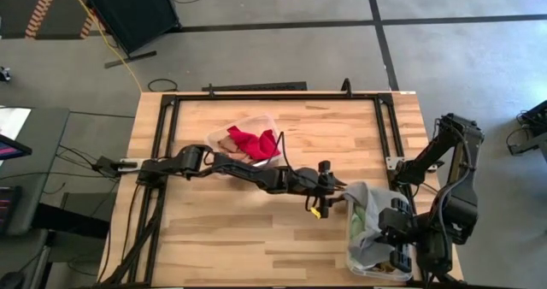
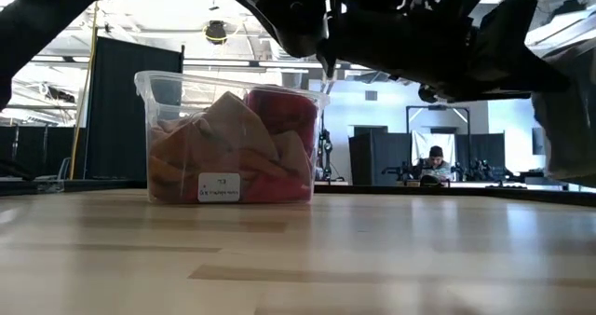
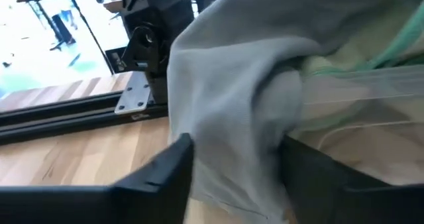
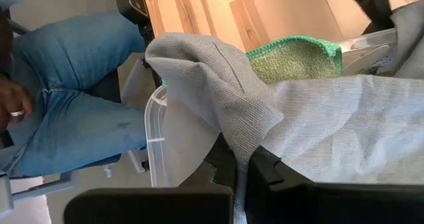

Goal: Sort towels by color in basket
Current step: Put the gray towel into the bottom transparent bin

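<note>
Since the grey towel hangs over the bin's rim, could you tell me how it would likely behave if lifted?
The grey towel is probably floppy: it folds and drapes over the clear bin's rim. It looks light, since thin cloth bunches between the right hand fingers. It may drag the pale green towel lying against it, so some snagging seems possible.

Clear bin [image 2: 149,91] sits on the desk [image 2: 298,259], holding tan [image 2: 233,129], red [image 2: 284,115] and orange [image 2: 168,166] towels; dark arm [image 2: 391,26] crosses overhead.
</note>
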